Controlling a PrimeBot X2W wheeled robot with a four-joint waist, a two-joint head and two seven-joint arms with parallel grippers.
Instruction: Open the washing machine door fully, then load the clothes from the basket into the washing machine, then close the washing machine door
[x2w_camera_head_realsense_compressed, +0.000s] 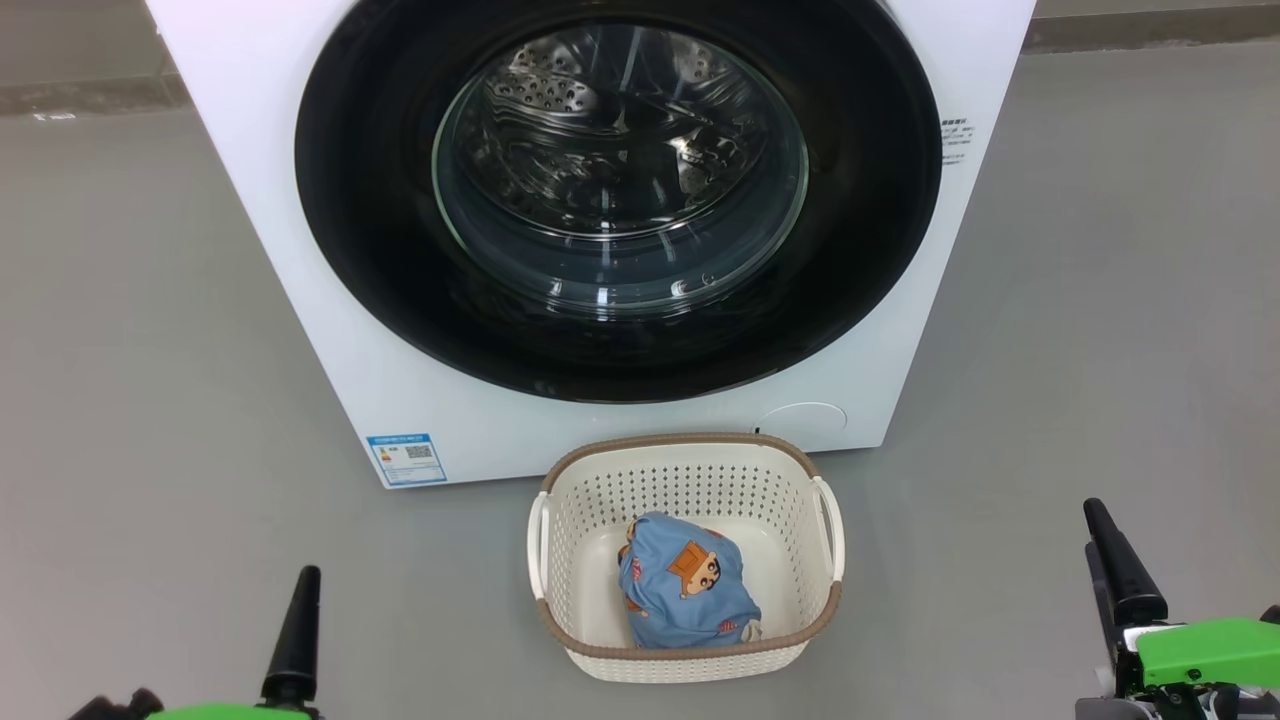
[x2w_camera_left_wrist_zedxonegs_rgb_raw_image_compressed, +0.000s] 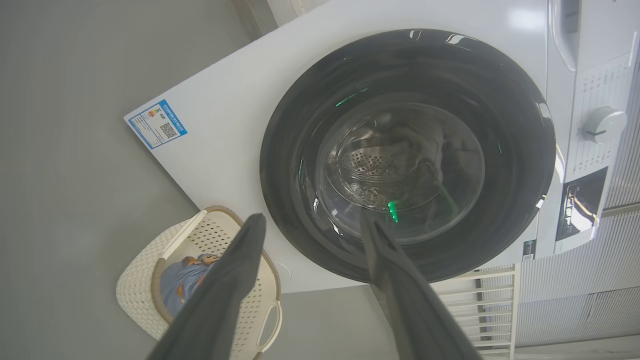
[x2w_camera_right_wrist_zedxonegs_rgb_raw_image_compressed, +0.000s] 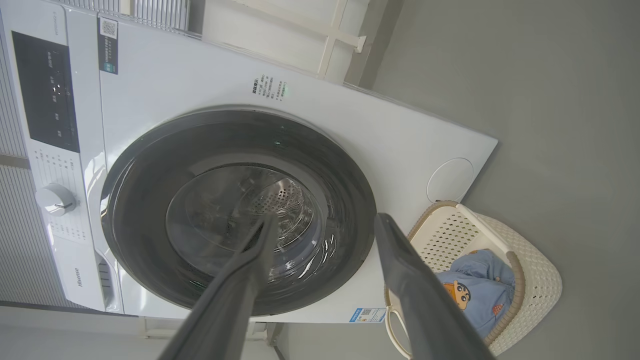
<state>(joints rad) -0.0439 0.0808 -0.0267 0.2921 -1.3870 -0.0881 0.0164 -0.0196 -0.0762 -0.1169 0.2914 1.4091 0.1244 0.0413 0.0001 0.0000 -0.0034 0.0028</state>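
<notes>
Nearest in, both tools hang low and empty. The left tool (x2w_camera_left_wrist_zedxonegs_rgb_raw_image_compressed: 312, 220) is spread wide and the right tool (x2w_camera_right_wrist_zedxonegs_rgb_raw_image_compressed: 326, 219) just as wide, their long, dark, tapered fingers gripping nothing. Just ahead on the matte grey floor (x2w_camera_head_realsense_compressed: 150, 350) sits the basket (x2w_camera_head_realsense_compressed: 690, 440), a rounded rectangle of cream perforated plastic with a brown woven-look rim, close in front of the machine's foot. Inside lie the clothes (x2w_camera_head_realsense_compressed: 685, 590), a soft blue bundle with an orange cartoon print, lying toward its near wall, untouched. Beyond stands the washing machine (x2w_camera_head_realsense_compressed: 480, 440) with its smooth white front. The washing machine door (x2w_camera_head_realsense_compressed: 350, 200), a glossy black ring around bulging clear glass, looks flush shut, and the perforated steel drum (x2w_camera_head_realsense_compressed: 600, 130) glints through it. Nothing's done yet: opening, loading and closing all remain.
</notes>
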